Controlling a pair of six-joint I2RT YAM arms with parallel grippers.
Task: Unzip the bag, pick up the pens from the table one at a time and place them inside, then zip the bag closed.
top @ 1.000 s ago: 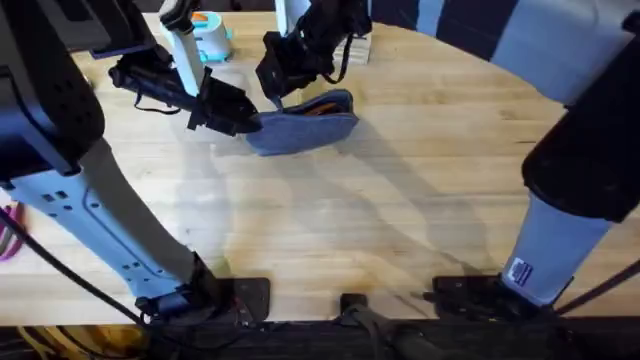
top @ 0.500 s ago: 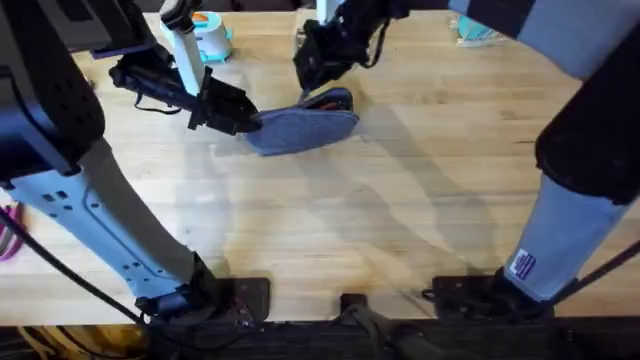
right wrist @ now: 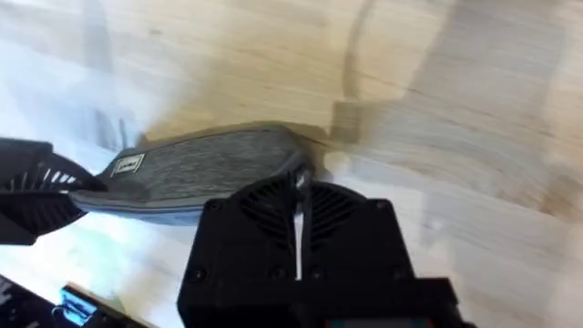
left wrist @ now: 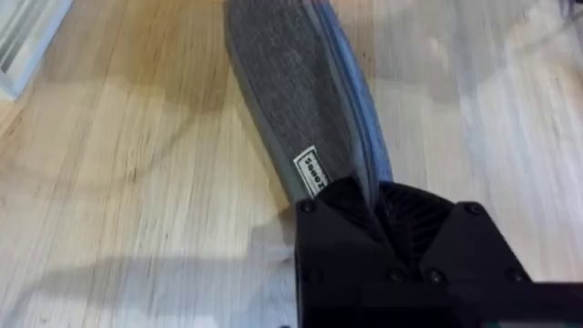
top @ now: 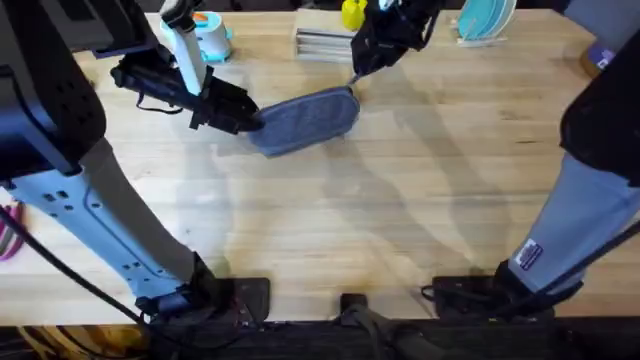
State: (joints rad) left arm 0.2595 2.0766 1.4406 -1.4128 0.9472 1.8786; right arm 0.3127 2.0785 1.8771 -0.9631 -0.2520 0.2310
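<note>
The grey-blue bag (top: 305, 120) lies on the table (top: 400, 210) with its zipper line shut along the top. My left gripper (top: 245, 118) is shut on the bag's left end, and in the left wrist view the bag (left wrist: 301, 100) runs away from that gripper (left wrist: 364, 196). My right gripper (top: 355, 74) is at the bag's right end, shut on the small silver zipper pull (right wrist: 299, 180). In the right wrist view the bag (right wrist: 200, 169) stretches from that gripper (right wrist: 299, 187) toward the left gripper (right wrist: 36, 191). The pens are out of view.
Along the table's far edge stand a white bottle with orange and teal (top: 207, 35), a flat grey stack (top: 322, 42), a yellow object (top: 352, 14) and teal plates (top: 487, 18). Pink scissors (top: 8, 235) lie at the left edge. The near half of the table is bare wood.
My right gripper has travelled right along the bag's top to its right end. The opening that showed orange inside is now shut. The left gripper has held still.
</note>
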